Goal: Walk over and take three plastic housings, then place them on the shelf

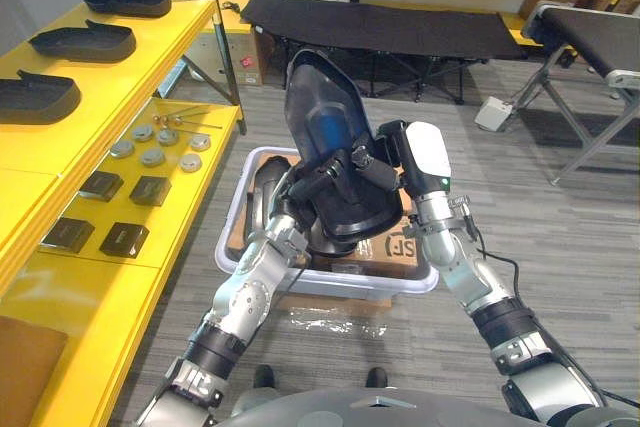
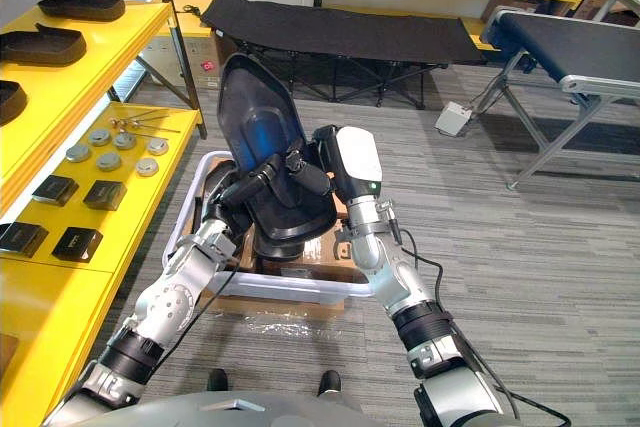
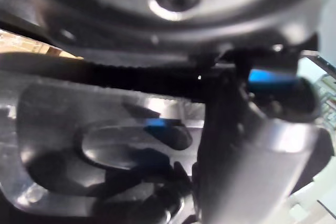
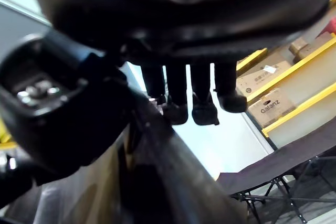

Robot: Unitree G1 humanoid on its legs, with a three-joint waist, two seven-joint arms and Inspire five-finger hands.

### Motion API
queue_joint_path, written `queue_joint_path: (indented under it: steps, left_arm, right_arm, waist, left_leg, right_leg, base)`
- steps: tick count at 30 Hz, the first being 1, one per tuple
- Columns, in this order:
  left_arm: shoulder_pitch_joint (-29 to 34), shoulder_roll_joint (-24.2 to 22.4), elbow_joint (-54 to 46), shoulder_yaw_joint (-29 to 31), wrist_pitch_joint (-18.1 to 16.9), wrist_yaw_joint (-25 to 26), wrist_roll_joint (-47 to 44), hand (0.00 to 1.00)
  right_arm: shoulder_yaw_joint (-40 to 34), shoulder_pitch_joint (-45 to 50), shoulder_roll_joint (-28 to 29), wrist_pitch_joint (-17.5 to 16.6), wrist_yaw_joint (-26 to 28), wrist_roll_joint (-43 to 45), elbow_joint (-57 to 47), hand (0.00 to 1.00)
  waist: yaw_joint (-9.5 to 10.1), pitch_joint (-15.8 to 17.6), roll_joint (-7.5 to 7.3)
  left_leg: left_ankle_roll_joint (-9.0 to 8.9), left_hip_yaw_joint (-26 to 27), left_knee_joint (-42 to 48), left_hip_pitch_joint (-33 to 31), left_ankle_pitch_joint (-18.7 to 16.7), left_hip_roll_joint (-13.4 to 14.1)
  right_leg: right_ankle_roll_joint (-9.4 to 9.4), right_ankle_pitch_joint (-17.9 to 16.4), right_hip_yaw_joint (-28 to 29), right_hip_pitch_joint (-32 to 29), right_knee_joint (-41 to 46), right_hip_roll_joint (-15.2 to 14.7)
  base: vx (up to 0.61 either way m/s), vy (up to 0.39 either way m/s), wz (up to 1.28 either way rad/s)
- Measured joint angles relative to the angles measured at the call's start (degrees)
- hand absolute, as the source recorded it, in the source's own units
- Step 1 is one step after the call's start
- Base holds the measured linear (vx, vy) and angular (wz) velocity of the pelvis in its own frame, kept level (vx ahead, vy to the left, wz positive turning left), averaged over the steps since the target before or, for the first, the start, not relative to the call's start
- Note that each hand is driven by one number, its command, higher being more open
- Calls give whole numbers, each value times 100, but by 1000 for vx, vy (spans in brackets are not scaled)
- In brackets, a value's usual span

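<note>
While a black plastic housing [image 1: 320, 117] is held upright over the white bin [image 1: 350, 284], gripped near the middle by curled fingers of the left hand [image 1: 300, 202] and right hand [image 1: 398, 155], little tipping is risked: much of its weight is judged to hang below both grips.

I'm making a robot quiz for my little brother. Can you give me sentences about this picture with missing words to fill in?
1. The left hand and the right hand together hold one housing over the bin, and its colour is ____.
2. The shelf on the robot's left is painted ____.
3. The number of other housings lying on its top level is ____.

Missing words: black, yellow, three.
</note>
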Motion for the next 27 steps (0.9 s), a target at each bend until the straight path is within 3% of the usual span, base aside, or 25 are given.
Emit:
queue_joint_path:
  steps: [7,17,18,27]
  left_arm:
    - [209,-563,-399,307,-367,640,1614,0]
    - [289,-712,-543,452,-506,864,2158,0]
    - [301,-741,-543,457,-511,906,2289,0]
    - [306,-792,-543,483,-553,914,2532,0]
  right_arm:
    - [-150,178,367,-9,-4,217,-8,0]
    - [-184,226,588,-52,-3,218,-15,0]
    - [-191,249,616,-52,-3,218,-15,100]
    - [-194,258,618,-97,-26,286,-15,100]
  waist:
    - [6,0,3]
    - [15,6,44]
    - [15,9,61]
    - [12,0,155]
  left_leg:
    - [-18,8,1,2,-11,35]
    - [-26,8,3,0,-19,32]
    - [-26,8,4,0,-19,32]
    - [-27,9,5,1,-20,33]
  right_leg:
    - [-17,-12,1,-6,0,51]
    - [-16,-20,2,-9,1,50]
    - [-16,-20,2,-9,1,50]
    - [-18,-21,4,-11,1,51]
  base:
    - [0,0,0]
    - [0,0,0]
    - [0,0,0]
    - [0,0,0]
